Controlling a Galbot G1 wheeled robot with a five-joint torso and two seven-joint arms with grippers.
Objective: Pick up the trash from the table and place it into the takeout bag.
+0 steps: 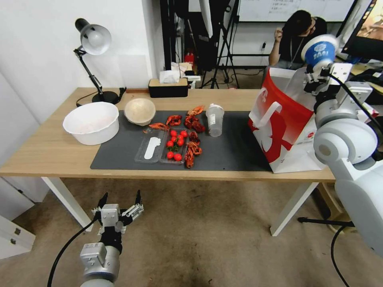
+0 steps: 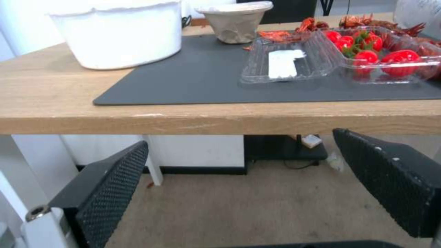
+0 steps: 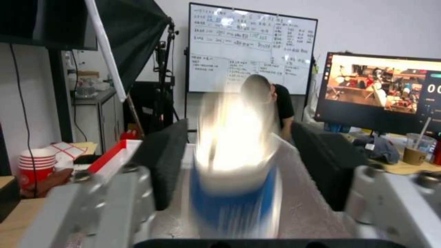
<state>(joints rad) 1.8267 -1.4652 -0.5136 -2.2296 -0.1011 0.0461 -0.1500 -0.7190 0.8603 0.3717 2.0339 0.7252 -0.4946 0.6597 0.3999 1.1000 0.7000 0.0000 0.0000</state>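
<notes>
Right tool is up over the open mouth of the takeout bag at the table's right end. The blue-and-white cup sits between its pads, but the cup is motion-smeared in the right wrist view and both pads look spread wide of it, so I can't tell whether the tool has hold of it or has let go.

Left tool is parked low in front of the table, fingers spread wide, nothing in them.

Progress, my read: early. 1 item at the bag, not confirmed inside. Left on the dark grey mat: beige bowl, clear lidded cup, open clear clamshell tray with cherry tomatoes, crayfish shells scattered around it.

White tub is on bare wood left of the mat. Desk lamp and tissue box are at the back edge. Floor is worn beige carpet.
</notes>
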